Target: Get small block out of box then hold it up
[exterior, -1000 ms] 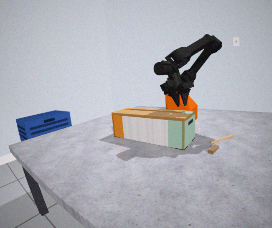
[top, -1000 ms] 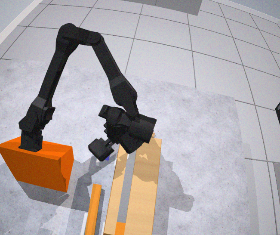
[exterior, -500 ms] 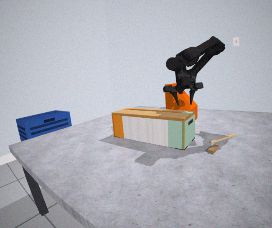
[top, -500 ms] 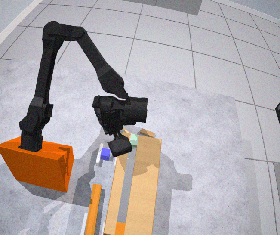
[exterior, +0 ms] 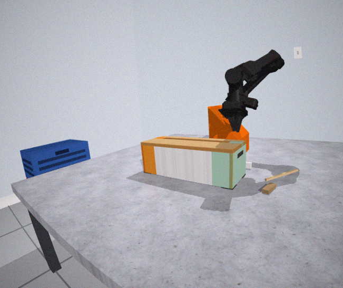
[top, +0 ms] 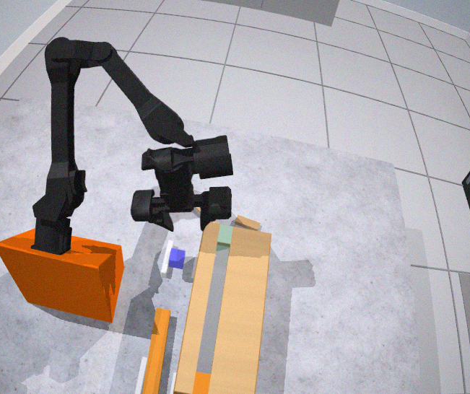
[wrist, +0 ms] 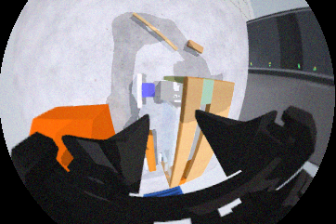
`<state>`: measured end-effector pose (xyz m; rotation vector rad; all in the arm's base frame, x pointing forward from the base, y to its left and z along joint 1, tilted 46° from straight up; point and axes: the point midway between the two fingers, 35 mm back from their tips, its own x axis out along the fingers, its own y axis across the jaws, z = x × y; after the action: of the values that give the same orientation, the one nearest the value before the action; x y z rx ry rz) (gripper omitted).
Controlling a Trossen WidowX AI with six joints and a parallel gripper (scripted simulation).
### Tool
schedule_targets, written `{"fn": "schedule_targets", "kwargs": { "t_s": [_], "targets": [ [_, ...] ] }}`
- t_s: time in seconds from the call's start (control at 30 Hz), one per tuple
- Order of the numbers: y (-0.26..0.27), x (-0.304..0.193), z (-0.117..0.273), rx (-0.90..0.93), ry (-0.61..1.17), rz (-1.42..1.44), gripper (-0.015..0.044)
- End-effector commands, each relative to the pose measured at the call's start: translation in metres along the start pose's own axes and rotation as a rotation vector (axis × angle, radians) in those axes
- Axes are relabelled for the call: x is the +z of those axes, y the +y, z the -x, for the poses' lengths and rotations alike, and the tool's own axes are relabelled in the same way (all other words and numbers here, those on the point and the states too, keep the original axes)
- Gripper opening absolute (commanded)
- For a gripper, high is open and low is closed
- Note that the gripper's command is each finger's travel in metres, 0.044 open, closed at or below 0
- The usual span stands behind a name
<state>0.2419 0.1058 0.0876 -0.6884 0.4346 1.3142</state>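
The small blue block [top: 177, 258] [wrist: 148, 90] lies on the table outside the box, between a low white strip [top: 167, 258] [wrist: 139, 90] and the box's side near its green end. It is hidden in the exterior view. The long wooden box [top: 243, 296] [exterior: 184, 164] [wrist: 188, 106] stands upright, with a slot along its top. My gripper [top: 187, 229] [exterior: 235, 131] [wrist: 173, 115] is open and empty, fingers pointing down. It hangs above box-top height near the green end. In the wrist view the block shows beyond the fingertips, not between them.
An orange bar [top: 158, 351] [wrist: 150, 152] lies alongside the box. A thin stick [exterior: 281, 175] [wrist: 155, 32] and a small wooden piece [top: 247, 222] [exterior: 268, 188] [wrist: 195, 46] lie beyond the green end. The orange pedestal [top: 65, 279] [exterior: 214, 124] [wrist: 88, 120] carries the arm.
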Motion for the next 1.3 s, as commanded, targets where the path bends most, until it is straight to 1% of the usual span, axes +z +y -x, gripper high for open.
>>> {"fn": "schedule_targets", "kwargs": {
  "t_s": [0.0,0.17,0.23,0.8,0.87,1.07,1.13,1.27],
  "targets": [
    [0.006,0.008,0.006,-0.097,0.119,1.033,0.0285],
    [0.007,0.012,0.008,-0.113,0.177,1.395,0.0285],
    [0.007,0.013,0.009,-0.113,0.188,1.462,0.0285],
    [0.007,0.012,0.007,-0.112,0.188,1.464,0.0285],
    [0.007,0.010,-0.009,-0.105,0.190,1.465,0.0285],
    [0.024,0.010,-0.077,-0.111,0.187,1.463,0.0285],
    [0.027,0.010,-0.084,-0.115,0.185,1.462,0.0285],
    [0.027,0.010,-0.084,-0.115,0.185,1.462,0.0285]
  ]
}}
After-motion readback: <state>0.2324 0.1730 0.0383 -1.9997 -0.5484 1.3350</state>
